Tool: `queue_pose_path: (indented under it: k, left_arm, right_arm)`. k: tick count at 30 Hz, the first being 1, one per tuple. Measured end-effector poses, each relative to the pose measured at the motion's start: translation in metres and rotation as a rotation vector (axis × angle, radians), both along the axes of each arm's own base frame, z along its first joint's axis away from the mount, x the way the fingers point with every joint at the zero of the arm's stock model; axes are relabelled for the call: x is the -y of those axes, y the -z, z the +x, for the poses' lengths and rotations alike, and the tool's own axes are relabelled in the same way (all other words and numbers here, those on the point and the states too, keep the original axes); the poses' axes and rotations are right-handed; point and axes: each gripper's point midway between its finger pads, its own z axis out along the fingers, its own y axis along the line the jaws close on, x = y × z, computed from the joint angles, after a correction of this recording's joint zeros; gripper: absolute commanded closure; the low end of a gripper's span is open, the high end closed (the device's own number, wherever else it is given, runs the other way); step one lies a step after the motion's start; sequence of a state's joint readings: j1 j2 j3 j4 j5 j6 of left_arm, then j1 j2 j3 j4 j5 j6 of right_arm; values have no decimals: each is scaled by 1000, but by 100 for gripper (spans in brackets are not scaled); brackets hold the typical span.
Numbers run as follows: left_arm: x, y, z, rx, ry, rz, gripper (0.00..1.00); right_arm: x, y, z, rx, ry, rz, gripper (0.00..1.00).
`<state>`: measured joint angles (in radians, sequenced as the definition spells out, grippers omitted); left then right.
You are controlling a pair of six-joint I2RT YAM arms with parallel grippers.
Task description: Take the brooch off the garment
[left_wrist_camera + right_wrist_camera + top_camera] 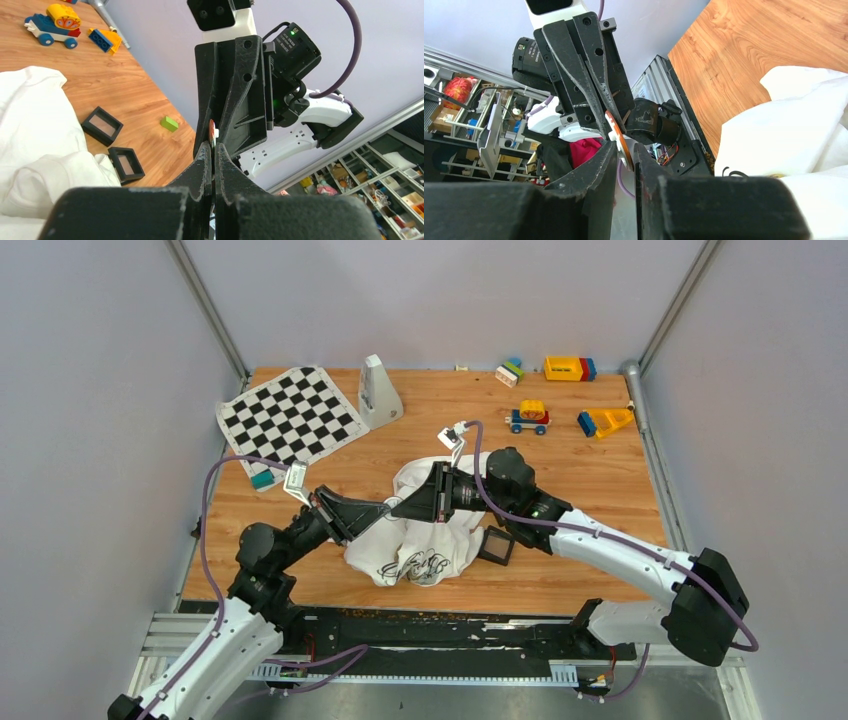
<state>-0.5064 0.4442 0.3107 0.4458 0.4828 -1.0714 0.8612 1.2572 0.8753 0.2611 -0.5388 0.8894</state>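
From above, the left gripper (382,507) and the right gripper (402,507) meet tip to tip over the middle of the wooden table (600,480), just above the left part of a crumpled white garment with black print (425,545). What lies between their tips is too small to make out here. A small black square frame (497,546) lies just right of the cloth. At the far left are a black-and-white checkered mat (290,418) and a white tapered upright object (378,390), and coloured toy blocks and a toy car (527,418) lie at the far right.

In the left wrist view, the left fingers are pressed together. Rising from their tips, edge-on, is a thin round brooch with a red and white edge (212,132), pinched there and clear of the cloth. The right gripper's black fingers come down to the same spot from above. A second black square frame (102,125) and a small green block (169,123) lie on the wood beyond the garment.

In the right wrist view, the brooch shows as a tilted orange-and-white disc. Its upper edge is held by the left fingers and its lower part sits in the narrow gap of the right jaws. Whether those jaws press on it cannot be told.
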Motion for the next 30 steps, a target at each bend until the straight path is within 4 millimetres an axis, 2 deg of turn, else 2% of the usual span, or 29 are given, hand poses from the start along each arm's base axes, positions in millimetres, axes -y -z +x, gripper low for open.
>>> queue_pose_path:
  k: [4, 12, 14, 17, 20, 26, 30]
  left_arm:
    - [-1, -1, 0, 5, -5, 0, 100]
    - [-5, 1, 0, 11, -27, 10, 100]
    - [-5, 1, -1, 12, -28, 12, 100]
    - [-6, 1, -3, 19, -30, 13, 100]
    - [-7, 1, -3, 26, -39, 23, 100]
    - [-9, 9, 0, 13, -65, 88, 100]
    - [-4, 22, 2, -13, -45, 159, 100]
  right_arm:
    - [0, -2, 0, -15, 6, -6, 88]
    - [-1, -1, 0, -49, 19, -11, 85]
    - [-2, -1, -1, -56, 18, -10, 78]
    - [-2, 0, 1, -63, 28, -15, 52]
    - [0, 6, 6, -64, 53, -33, 36]
    - [18, 19, 14, -37, 131, -86, 27]
    - [48, 21, 13, -6, 220, -144, 23]
